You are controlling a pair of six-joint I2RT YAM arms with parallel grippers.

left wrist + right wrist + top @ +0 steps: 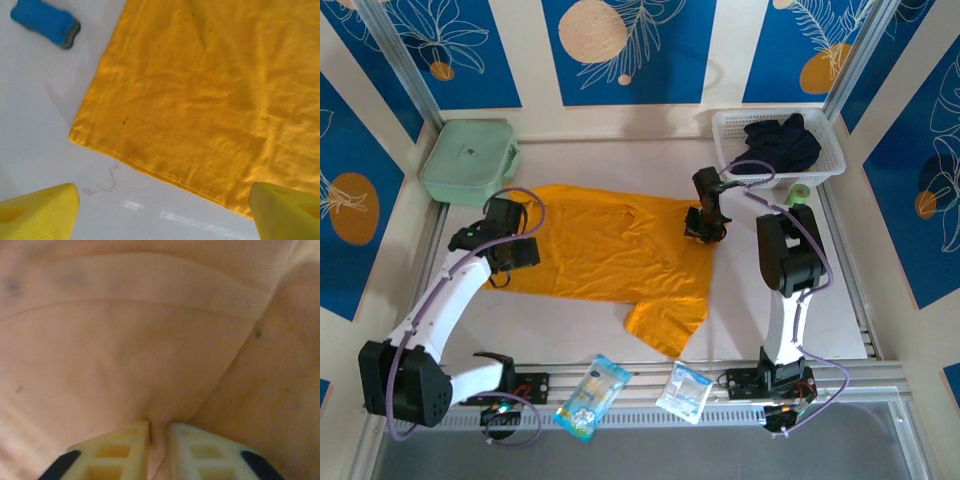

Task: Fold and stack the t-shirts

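The left gripper (160,222) stands wide open, its two yellow fingertips (37,212) far apart with bare white table (45,125) between them. Just ahead of the jaws lies the orange-yellow t-shirt (210,90), flat with soft creases, spreading ahead and to the right of the tool. Its hemmed edge slants from a corner ahead of the left finger back to the tip of the right finger; whether they touch there is unclear. A thin reddish loose thread (107,182) curls on the table between the hem and the left finger. Far ahead to the left, apart from the cloth, lies a blue block (42,20) with a dark grey end.
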